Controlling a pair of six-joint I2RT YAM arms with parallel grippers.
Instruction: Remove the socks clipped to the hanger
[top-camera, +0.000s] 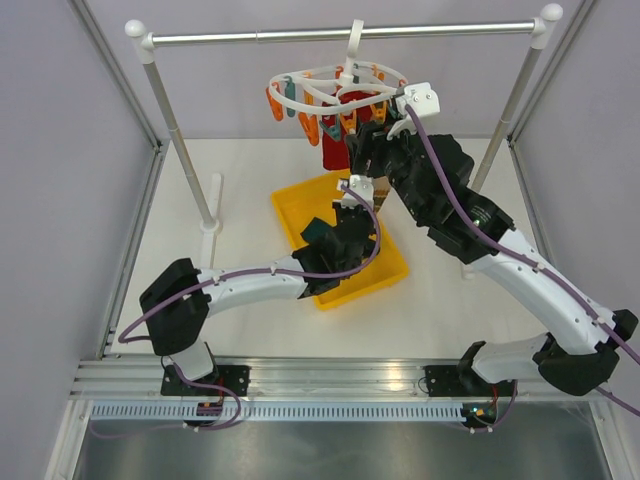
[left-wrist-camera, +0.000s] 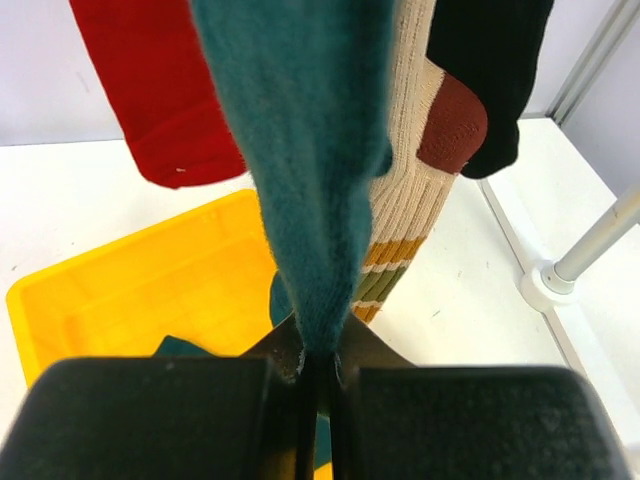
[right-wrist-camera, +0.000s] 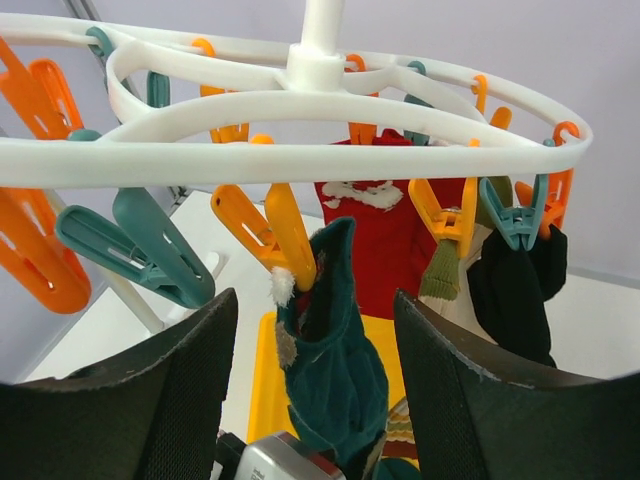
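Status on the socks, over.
Left gripper shut on teal sock, lower end. Right gripper open below its orange clip. Sock still clipped. Red sock, black sock hang close by.

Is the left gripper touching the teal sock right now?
Touching. The left wrist view shows the teal sock pinched at its lower end inside the shut left gripper.

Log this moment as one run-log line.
left gripper: shut on dark teal fabric sock, lower end | right gripper: open, facing its orange plastic clip | white plastic ring hanger: red sock, striped sock, black sock clipped
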